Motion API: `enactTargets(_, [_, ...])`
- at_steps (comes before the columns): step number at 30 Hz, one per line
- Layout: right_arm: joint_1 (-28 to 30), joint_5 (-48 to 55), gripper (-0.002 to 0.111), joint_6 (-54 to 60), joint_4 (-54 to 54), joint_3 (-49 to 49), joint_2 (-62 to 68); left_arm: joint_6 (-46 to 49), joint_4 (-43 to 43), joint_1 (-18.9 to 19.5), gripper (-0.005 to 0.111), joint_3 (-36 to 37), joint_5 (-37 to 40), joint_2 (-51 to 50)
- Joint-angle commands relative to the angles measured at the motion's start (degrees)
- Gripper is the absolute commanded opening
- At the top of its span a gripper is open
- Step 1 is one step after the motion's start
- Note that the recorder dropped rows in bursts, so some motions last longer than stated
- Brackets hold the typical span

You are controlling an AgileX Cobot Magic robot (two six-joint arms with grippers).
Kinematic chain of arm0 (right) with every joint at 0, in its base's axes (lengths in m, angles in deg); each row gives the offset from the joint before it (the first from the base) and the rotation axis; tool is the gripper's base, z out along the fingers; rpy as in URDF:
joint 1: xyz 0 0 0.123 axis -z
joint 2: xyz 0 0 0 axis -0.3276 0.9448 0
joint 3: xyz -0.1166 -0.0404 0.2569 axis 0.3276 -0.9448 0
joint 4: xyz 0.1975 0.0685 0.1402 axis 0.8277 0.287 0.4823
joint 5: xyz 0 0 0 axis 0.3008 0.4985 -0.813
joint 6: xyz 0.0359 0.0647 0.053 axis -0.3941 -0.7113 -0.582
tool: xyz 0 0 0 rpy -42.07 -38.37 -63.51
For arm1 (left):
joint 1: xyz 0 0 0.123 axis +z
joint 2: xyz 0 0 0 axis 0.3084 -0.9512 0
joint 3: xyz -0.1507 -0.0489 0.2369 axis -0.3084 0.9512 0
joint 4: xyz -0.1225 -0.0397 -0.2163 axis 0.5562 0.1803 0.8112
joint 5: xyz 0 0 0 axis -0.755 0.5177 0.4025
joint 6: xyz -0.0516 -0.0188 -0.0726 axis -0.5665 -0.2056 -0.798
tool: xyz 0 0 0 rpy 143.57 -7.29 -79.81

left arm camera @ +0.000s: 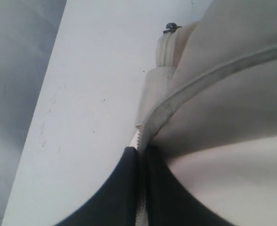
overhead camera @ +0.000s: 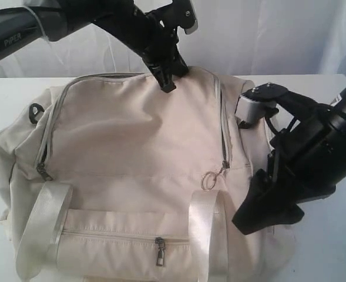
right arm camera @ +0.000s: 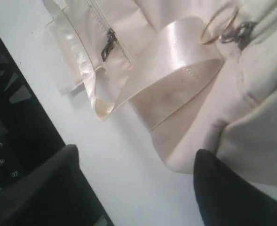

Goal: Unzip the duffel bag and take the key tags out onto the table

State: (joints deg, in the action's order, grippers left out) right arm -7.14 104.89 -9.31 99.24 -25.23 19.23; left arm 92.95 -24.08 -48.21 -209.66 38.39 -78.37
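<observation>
Exterior view up first: large cream-beige fabric duffel bag lying flat across the wide plain white table, front pocket towards the camera. Grey main zip track looping round the top panel, looking open all the way, silver pull with a thin metal ring parked at the near right corner. Pale glossy webbing straps draped down either side of the front pocket, small dark pocket zip pull hanging between them.

Over to the left gripper: down on the far edge of the bag, black fingers pressed together, pinching the zip seam there. Left wrist view confirming it, fingertips squeezed tight with only a sliver of pale zip tape between, table beyond.

Now the right gripper: low beside the bag's right end, close to the ringed pull but apart from it. Right wrist view showing black fingers spread wide, bare table in the gap, nothing gripped; strap loop, ring and pocket pull just ahead
</observation>
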Motion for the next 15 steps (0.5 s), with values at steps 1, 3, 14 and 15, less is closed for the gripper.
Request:
enactTargets(1, [0.0,-1.7,0.065,0.9,-1.3,1.1,-0.4,-0.9,-0.7,0.5,0.0,0.0,1.0,3.3])
enactTargets(3, [0.0,-1.7,0.065,0.2,-2.7,2.6,-0.4,-0.9,-0.6,0.5,0.0,0.0,1.9,4.3])
enactTargets(14, [0.0,-9.4,0.065,-3.5,-8.9,10.9,-2.9,-1.7,3.8,0.4,0.0,0.0,23.5,8.4])
enactTargets(15, [0.0,-10.8,0.065,-3.5,-9.2,11.1,-3.4,-2.0,4.4,0.4,0.0,0.0,25.5,8.7])
